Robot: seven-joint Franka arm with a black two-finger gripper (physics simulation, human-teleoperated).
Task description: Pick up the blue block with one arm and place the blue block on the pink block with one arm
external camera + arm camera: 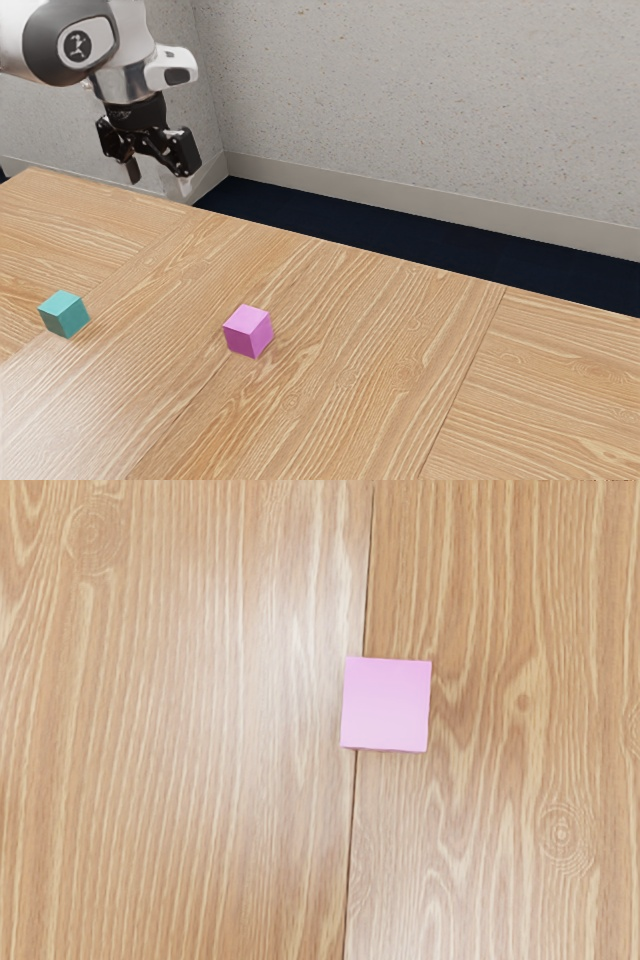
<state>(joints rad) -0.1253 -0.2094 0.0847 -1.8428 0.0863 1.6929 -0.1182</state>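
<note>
Blocks apart on light wooden plank table [400, 390], arm raised, nothing held

Black two-finger gripper [158, 178]: fingers spread, empty, high above the table's far edge at the exterior view's upper left. Small teal-blue cube [64, 313]: flat on the table near the exterior view's left edge, well apart from the gripper. Small pink cube [248, 331] [386, 704]: mid-table, against a seam between boards

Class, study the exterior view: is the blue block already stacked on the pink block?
No, the blue block sits on the table, apart from the pink block, toward the exterior view's left.
</note>
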